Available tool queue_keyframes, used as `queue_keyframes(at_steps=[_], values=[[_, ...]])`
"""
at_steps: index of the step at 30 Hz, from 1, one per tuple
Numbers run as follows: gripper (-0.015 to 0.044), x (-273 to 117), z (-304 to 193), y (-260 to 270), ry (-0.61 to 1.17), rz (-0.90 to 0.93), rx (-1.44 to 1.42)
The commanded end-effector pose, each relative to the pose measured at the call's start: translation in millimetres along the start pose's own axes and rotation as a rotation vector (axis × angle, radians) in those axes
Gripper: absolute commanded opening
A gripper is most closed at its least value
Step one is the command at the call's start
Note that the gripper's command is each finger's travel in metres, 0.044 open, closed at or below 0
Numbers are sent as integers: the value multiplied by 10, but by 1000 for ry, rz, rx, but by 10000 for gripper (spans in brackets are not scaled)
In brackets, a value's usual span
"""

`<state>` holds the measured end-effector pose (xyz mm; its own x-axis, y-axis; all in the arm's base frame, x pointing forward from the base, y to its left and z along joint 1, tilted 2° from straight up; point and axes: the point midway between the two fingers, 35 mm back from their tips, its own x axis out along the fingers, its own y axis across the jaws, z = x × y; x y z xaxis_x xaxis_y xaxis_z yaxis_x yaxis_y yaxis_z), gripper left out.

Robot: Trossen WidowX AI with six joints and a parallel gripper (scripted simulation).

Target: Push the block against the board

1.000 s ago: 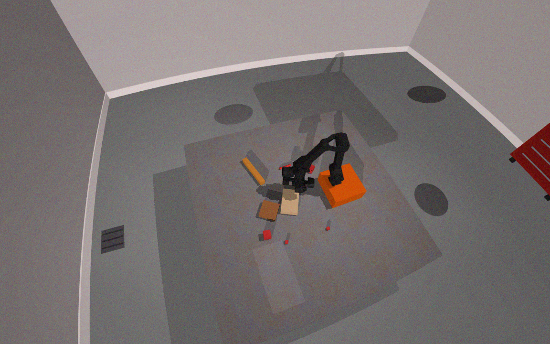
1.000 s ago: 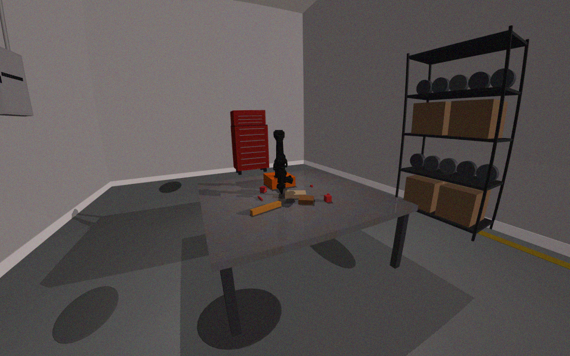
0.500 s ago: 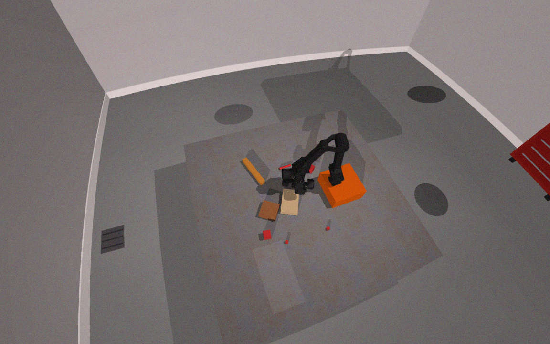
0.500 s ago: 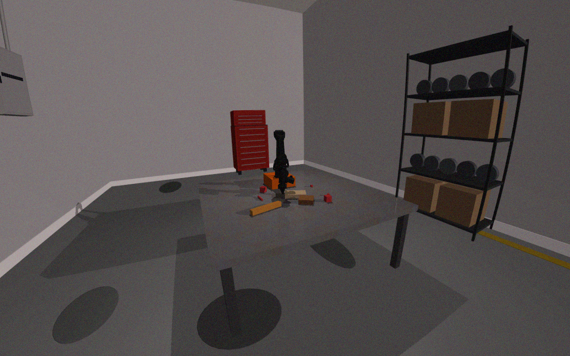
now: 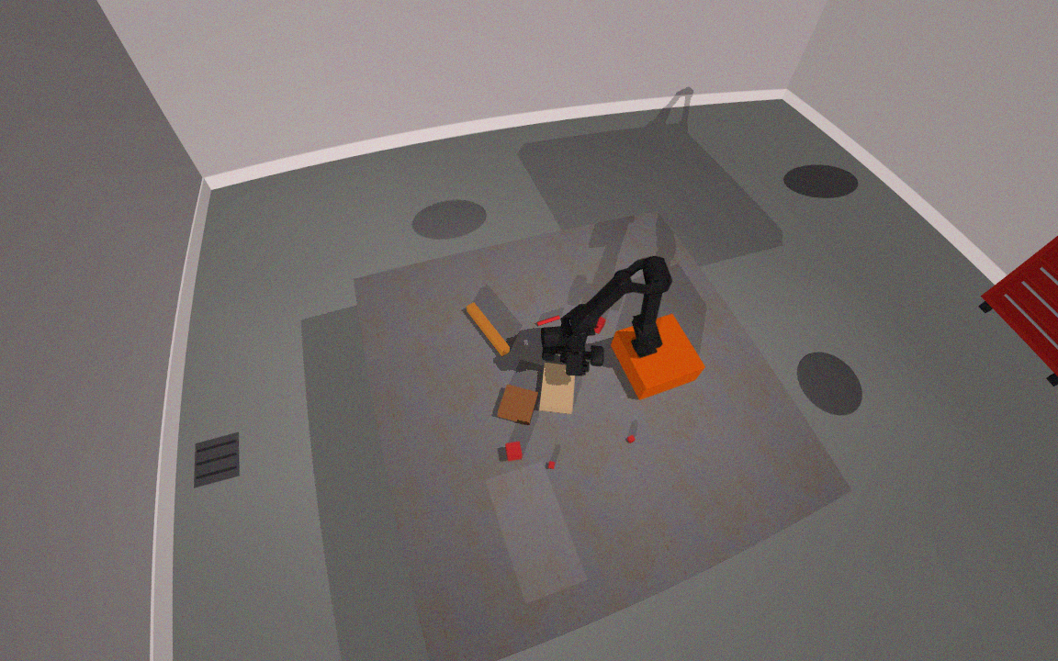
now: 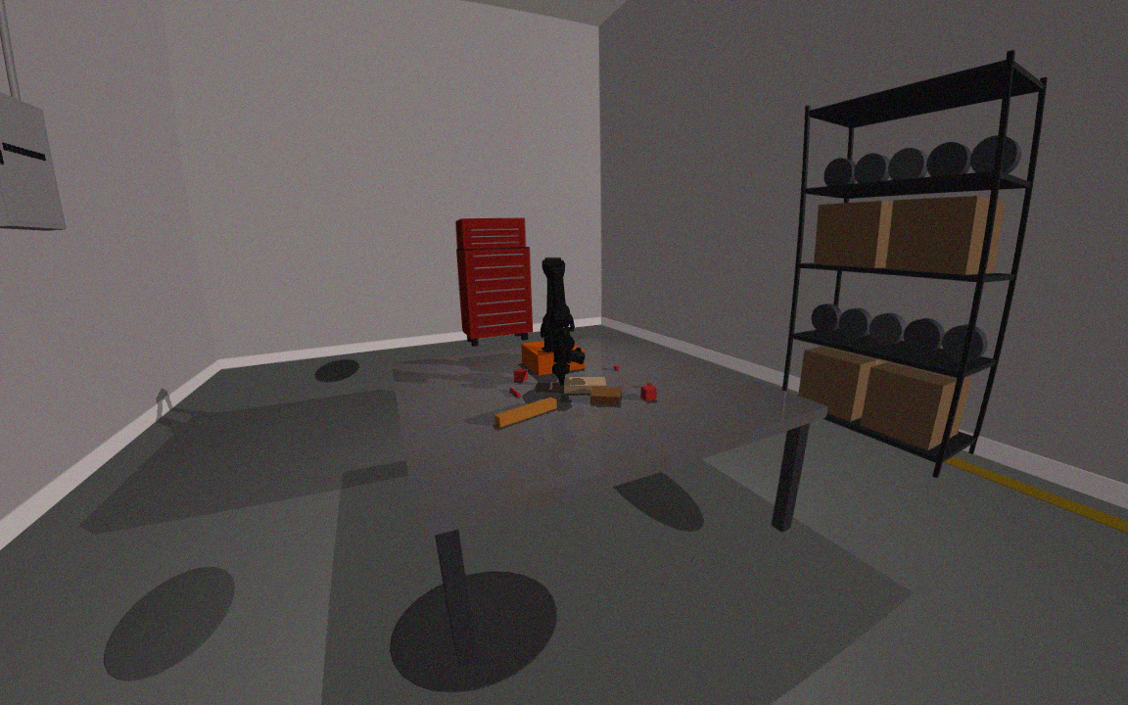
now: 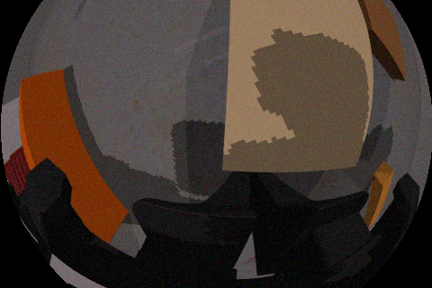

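Board (image 5: 558,400) (image 6: 589,380) (image 7: 297,0) lies just ahead of your clenched, empty gripper (image 5: 575,369) (image 6: 560,378) (image 7: 254,177), block (image 5: 517,402) (image 6: 605,397) (image 7: 382,22) ahead-right; push its near end low, slowly, watching for twist.

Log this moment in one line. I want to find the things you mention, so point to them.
gripper (image 5: 503,362) (image 6: 563,399) (image 7: 253,175): shut, empty | square block (image 5: 517,404) (image 6: 605,397) (image 7: 386,27): gap to board (image 5: 557,397) (image 6: 592,382) (image 7: 288,4), angled | push: unfinished

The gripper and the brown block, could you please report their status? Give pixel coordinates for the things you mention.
Gripper (image 5: 508,360) (image 6: 563,399) (image 7: 254,175) shut, nothing held, near tan board's (image 5: 557,397) (image 6: 586,382) (image 7: 297,9) end. Brown square block (image 5: 517,402) (image 6: 605,397) (image 7: 384,22) beside board, angled, not flush. No obstruction visible between them.
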<state>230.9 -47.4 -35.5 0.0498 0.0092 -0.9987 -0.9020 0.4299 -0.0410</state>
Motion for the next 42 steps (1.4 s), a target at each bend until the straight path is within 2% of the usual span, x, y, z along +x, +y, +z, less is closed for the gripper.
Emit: queue_keyframes(at_steps=[1, 9, 36, 38, 42], values=[[0, 0, 40, -3, -3, -1, 0], [0, 0, 39, -8, -3, -1, 0], [0, 2, -404, -7, 0, -1, 0], [0, -87, -371, -21, 4, -1, 4], [0, -531, -373, -12, 0, -1, 0]])
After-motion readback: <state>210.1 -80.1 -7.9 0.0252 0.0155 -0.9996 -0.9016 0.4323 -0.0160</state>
